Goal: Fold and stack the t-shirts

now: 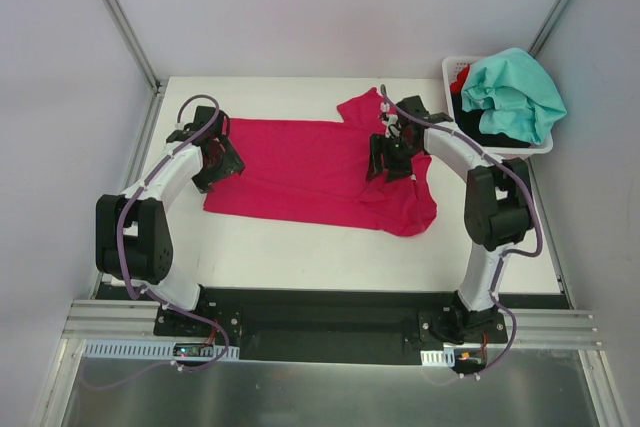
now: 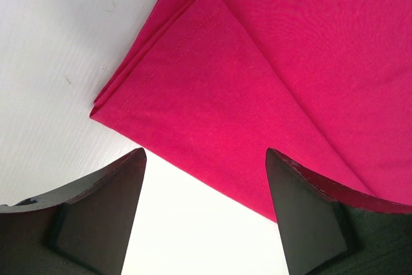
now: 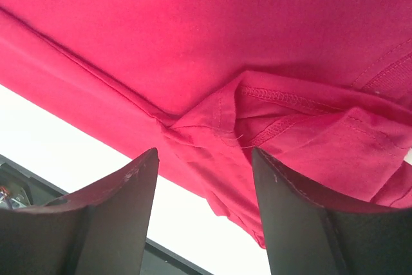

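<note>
While the top camera looked down, the magenta t-shirt (image 1: 300, 172) lay spread across the middle of the white tabletop (image 1: 300, 252), its long edges running from 9 to 3 o'clock. Its far sleeve poked out toward 1 o'clock, and its near right corner was bunched at 4 o'clock. The left fingers (image 1: 216, 161) hung at the shirt's 9 o'clock edge, and the right fingers (image 1: 390, 159) hung over its rumpled 3 o'clock end. Bare tabletop ran in a wide strip along 6 o'clock, between the shirt's near edge and the arm bases, with a narrower strip at 12 o'clock. At 2 o'clock a white basket (image 1: 449, 71) sat at the tabletop's corner, holding a teal t-shirt (image 1: 515, 92) heaped on a black t-shirt (image 1: 492, 133), with a red t-shirt (image 1: 460, 77) showing at its far left.

From the left wrist, the fingers stood wide apart, gripping nothing. A doubled, stitched corner of the magenta shirt pointed to 8 o'clock. Bare tabletop lay from 9 to 11 o'clock and between the fingers at 6.

From the right wrist, the fingers also stood apart, with nothing pinched. Magenta cloth filled the view, with a puckered hem at 3 o'clock. A slim band of tabletop lay at 7 o'clock.
</note>
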Tool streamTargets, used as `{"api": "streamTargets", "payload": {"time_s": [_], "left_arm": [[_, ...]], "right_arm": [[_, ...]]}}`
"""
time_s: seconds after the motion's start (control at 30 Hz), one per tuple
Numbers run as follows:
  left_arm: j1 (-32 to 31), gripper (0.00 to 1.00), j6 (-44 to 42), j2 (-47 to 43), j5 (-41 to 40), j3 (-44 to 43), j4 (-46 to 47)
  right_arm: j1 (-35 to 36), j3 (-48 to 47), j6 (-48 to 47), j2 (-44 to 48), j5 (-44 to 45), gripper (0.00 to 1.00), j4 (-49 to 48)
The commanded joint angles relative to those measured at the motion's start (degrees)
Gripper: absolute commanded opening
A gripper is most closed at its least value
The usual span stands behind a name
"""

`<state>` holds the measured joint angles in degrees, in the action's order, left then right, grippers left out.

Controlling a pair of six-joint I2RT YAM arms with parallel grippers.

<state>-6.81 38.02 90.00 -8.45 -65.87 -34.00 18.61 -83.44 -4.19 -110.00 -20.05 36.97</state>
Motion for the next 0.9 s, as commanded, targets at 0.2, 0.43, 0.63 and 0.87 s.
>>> {"api": "streamTargets", "payload": {"time_s": [0.2, 0.43, 0.63, 0.87], "left_arm": [[-0.57, 0.75, -0.67, -1.31, -0.69, -1.37, -1.77], [-0.49, 0.75, -0.75, -1.23, -0.61, -1.28, -1.77], [-0.57, 0.75, -0.75, -1.40, -0.69, -1.28, -1.77], [-0.49, 0.75, -0.84, -1.49, -0.96, -1.11, -1.77]], "right_arm": [[0.46, 4.33, -0.12, 0.75, -3.68, 0.64, -0.93], [0.29, 5.21, -1.53, -0.48, -5.25, 0.64, -2.25], [0.11, 5.39, -2.14, -2.06, -8.41, 0.64, -3.75], [-0.42, 4.16, -2.32, -4.26, -11.06, 0.64, -3.75]]}}
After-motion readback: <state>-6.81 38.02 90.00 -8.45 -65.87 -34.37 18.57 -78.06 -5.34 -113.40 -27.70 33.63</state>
